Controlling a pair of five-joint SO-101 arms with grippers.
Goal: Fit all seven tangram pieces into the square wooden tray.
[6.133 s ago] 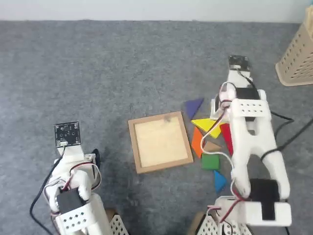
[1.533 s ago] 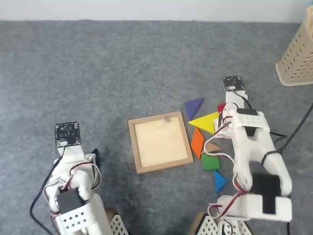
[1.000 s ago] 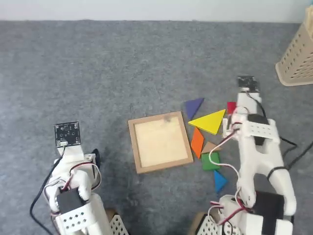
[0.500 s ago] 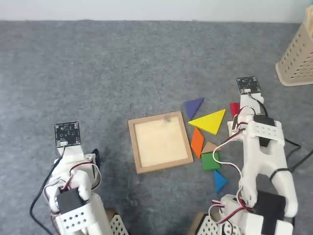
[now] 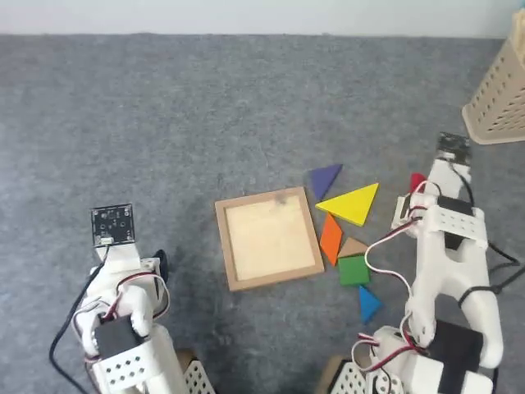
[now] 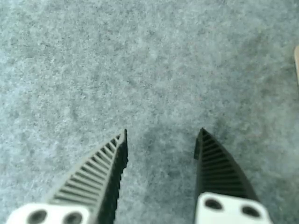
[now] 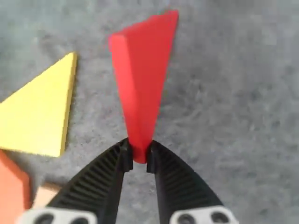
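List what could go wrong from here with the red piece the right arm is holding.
1. The right pincer grips the red triangle only at one narrow corner, so it may pivot or slip out.
2. The piece appears tilted on edge; released like that, it might not settle flat in the wooden tray.
3. The yellow triangle lies between it and the tray; a low carry could knock it.

Pieces crowd tray side, basket beyond
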